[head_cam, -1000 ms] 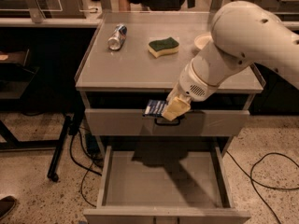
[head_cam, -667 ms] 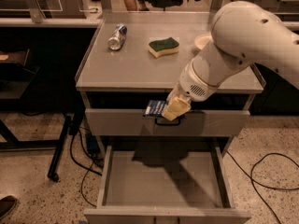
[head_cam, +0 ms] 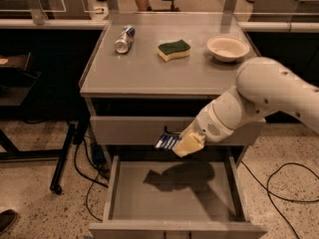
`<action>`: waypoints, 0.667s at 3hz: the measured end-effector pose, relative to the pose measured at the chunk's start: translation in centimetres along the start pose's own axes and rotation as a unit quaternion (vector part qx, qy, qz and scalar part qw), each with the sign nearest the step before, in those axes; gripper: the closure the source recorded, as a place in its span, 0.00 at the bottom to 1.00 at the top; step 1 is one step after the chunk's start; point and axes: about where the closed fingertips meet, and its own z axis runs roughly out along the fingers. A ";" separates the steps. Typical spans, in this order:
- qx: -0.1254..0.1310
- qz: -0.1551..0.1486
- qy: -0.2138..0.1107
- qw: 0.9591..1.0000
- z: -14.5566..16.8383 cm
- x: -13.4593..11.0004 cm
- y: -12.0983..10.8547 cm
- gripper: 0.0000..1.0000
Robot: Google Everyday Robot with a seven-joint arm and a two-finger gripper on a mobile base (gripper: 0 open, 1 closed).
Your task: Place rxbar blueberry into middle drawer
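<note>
Three loose things sit on the grey table [head_cam: 144,76]: at the left one silver-blue can [head_cam: 124,39] lying on its side, its label too small to read; in the middle one green-and-yellow sponge [head_cam: 174,50]; to the right one pale, empty bowl [head_cam: 228,48]. They lie well apart from each other, all toward the back edge.

Below the tabletop, one closed drawer front [head_cam: 124,130] spans the cabinet. Low at the left, dark cables [head_cam: 89,183] trail over the speckled floor [head_cam: 35,193] beside a black stand leg [head_cam: 62,158].

One rxbar blueberry [head_cam: 166,142], dark blue with pale lettering that cannot be read, hangs in the air in front of the closed drawer front and above the rear of the middle drawer [head_cam: 149,203]. The jaws pinch its right end, so the bar sticks out to the left of the gripper [head_cam: 178,145]. The white arm [head_cam: 259,96] reaches in from the right.

The middle drawer is pulled fully out, its flat grey floor bare apart from the arm's shadow; the bar does not touch it. At the far right, more cable [head_cam: 286,183] loops on the floor.
</note>
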 end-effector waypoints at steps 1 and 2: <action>-0.033 0.026 -0.018 0.999 3.4 2.2 0.6 1.00; -0.035 0.027 -0.018 0.999 3.6 2.3 0.6 1.00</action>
